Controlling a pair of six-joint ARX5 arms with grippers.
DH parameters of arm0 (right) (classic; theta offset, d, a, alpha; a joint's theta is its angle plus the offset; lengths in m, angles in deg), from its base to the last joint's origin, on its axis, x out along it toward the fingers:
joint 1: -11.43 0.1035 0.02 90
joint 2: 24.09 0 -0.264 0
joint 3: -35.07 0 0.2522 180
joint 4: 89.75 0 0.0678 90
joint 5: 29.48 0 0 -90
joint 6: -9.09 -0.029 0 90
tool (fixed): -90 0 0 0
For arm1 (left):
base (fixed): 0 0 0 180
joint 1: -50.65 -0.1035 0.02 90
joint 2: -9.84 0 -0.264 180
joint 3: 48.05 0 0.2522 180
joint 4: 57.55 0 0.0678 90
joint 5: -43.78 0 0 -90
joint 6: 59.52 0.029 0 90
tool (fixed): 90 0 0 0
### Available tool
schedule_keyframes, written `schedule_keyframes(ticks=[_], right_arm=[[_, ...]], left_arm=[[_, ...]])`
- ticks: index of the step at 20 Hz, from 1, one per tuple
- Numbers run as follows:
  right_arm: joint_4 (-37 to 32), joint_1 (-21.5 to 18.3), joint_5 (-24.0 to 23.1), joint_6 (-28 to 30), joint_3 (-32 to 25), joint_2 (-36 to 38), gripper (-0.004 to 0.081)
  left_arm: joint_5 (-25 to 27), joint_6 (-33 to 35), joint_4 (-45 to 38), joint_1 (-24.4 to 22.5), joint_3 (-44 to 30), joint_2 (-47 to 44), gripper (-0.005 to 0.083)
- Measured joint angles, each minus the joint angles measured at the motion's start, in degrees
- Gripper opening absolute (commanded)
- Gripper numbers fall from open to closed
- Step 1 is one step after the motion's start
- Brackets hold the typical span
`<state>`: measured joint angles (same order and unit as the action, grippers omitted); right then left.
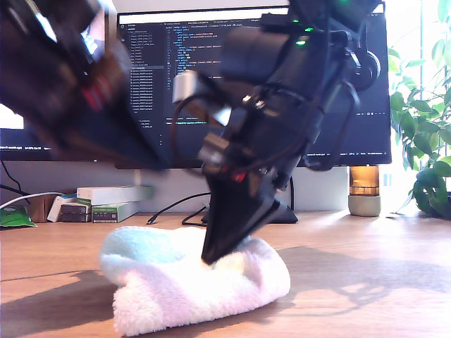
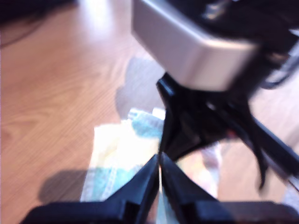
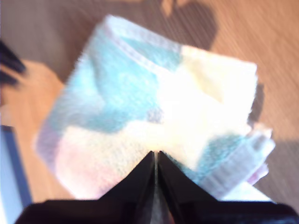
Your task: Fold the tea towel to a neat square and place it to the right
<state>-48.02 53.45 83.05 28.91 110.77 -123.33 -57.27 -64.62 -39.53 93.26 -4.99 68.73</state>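
Folded tea towel (image 1: 190,285) — my second pincer (image 1: 211,257) clenched shut, tip touching its top.

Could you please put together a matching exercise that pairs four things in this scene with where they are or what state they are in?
Things:
1. tea towel
2. monitor
3. plant
4. stack of boxes

Places or states:
A. at the exterior view's right edge, green leaves in bright light
B. below the screen, toward the exterior view's left
C. folded, lying on the wooden table in the foreground
D. at the back, dark screen showing lines of text

Pairs: 1-C, 2-D, 3-A, 4-B
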Motion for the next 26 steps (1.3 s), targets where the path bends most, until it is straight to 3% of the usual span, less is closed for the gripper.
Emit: schedule_keyframes(ticks=[5, 6, 8, 11, 14, 20, 26], right_arm=[[-0.04, -0.13, 1.16, 6.71, 0.0, 9.01, -0.001], [-0.09, -0.22, 2.14, 9.51, 0.0, 9.97, -0.001], [-0.22, -0.31, 5.09, 20.65, 0.0, 10.27, -0.001], [-0.7, -0.31, 9.99, 30.51, 0.0, 9.11, -0.001], [-1.77, -0.31, 11.58, 37.35, 0.0, 7.34, -0.001], [-4.0, -0.37, 13.6, 43.06, 0.0, 1.22, -0.001], [-5.75, -0.44, 13.73, 44.83, 0.0, -5.7, -0.001]], left_arm=[[3.56, 0.39, 8.41, -0.04, 0.0, -10.78, -0.0019], [4.04, 0.37, 9.22, -0.09, 0.0, -12.81, -0.0019], [4.98, -0.48, 10.84, -0.09, 0.0, -15.82, -0.0019], [5.88, -0.72, 13.68, -0.13, 0.0, -18.99, -0.0019], [6.69, -0.74, 15.5, -0.13, 0.0, -21.18, -0.0019], [7.58, -0.74, 15.45, -0.13, 0.0, -21.68, -0.0019], [7.74, -0.74, 15.43, -0.13, 0.0, -21.68, -0.0019]])
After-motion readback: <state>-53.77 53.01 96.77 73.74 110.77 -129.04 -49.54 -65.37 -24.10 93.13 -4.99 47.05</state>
